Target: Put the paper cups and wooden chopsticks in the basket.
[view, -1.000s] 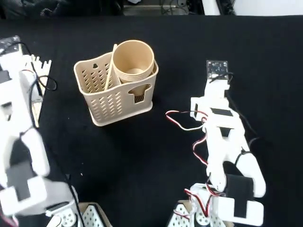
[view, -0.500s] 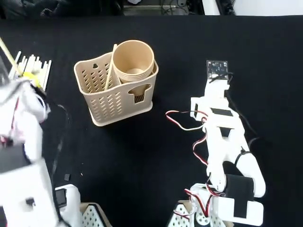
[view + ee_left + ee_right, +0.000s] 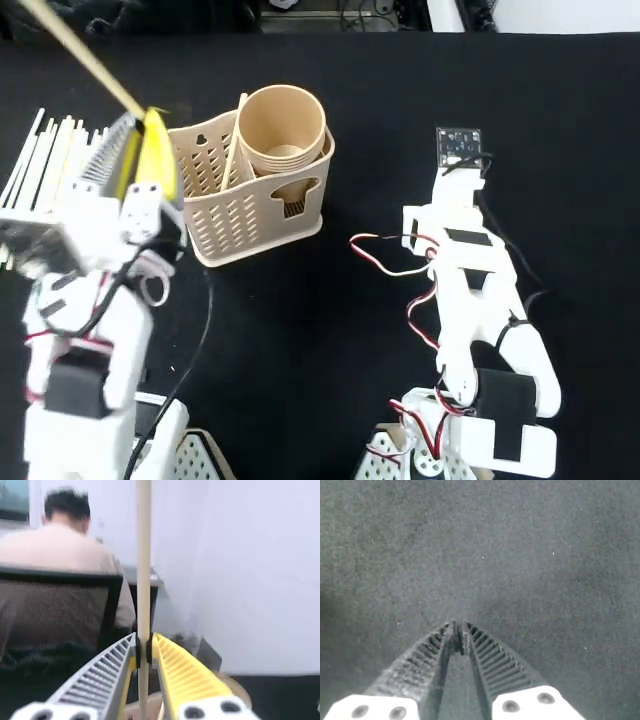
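My left gripper (image 3: 138,116) is lifted above the table just left of the beige basket (image 3: 240,215), shut on a wooden chopstick (image 3: 75,48) that sticks up and away to the far left. From the left wrist, the chopstick (image 3: 143,570) stands pinched between the grey and yellow fingers of the left gripper (image 3: 144,650). The basket holds stacked paper cups (image 3: 283,125) and one chopstick (image 3: 234,140). Several more chopsticks (image 3: 45,165) lie on the table at the left edge. My right gripper (image 3: 458,637) is shut and empty over bare black cloth, folded back at the right (image 3: 458,145).
The black tablecloth (image 3: 330,330) covers the whole table. Red and white wires (image 3: 395,262) loop beside the right arm. Open cloth lies between the basket and the right arm.
The left arm has risen from the chopstick pile at the left edge and swung right toward the basket, carrying one chopstick. The right arm has stayed still.
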Robot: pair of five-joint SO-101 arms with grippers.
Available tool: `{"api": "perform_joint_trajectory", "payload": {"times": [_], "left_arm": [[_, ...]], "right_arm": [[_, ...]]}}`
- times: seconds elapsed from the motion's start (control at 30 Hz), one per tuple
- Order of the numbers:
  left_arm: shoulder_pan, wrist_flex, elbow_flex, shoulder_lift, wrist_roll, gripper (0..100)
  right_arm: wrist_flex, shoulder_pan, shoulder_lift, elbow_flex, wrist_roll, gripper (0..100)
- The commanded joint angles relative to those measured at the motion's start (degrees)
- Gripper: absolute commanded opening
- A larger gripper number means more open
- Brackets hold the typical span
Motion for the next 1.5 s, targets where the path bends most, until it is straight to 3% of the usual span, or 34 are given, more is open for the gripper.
{"api": "perform_joint_trajectory", "payload": {"times": [0.0,0.2,0.43,0.63,0.73,0.9,1.17,1.33,1.47], "left_arm": [[0.75,-6.68,9.45,-0.79,0.35,3],[0.84,-9.93,16.31,-0.88,0.09,3],[0.75,-0.97,13.41,-1.23,0.88,19],[0.40,8.44,5.32,-0.97,2.90,20],[-4.18,14.77,-1.10,-0.79,2.90,20],[-19.74,21.89,-11.47,2.20,2.55,20],[-34.59,26.90,-20.53,27.60,-11.96,20],[-36.44,26.90,-25.63,47.91,-23.03,20],[-37.93,26.99,-32.92,64.00,-26.73,20]], "right_arm": [[-0.97,0.26,0.13,-1.98,-0.09,1.3],[-0.97,0.26,0.13,-1.98,-0.09,1.3],[-0.97,0.26,0.13,-1.98,-0.09,1.3],[-0.97,0.26,0.13,-1.98,-0.09,1.3],[-0.97,0.26,0.13,-1.98,-0.09,1.3],[-0.97,0.26,0.13,-1.98,-0.09,1.3],[-0.97,0.26,0.13,-1.98,-0.09,1.3],[-0.88,0.26,0.13,-1.98,-0.09,1.3],[-0.88,0.26,0.13,-1.98,-0.09,1.3]]}}
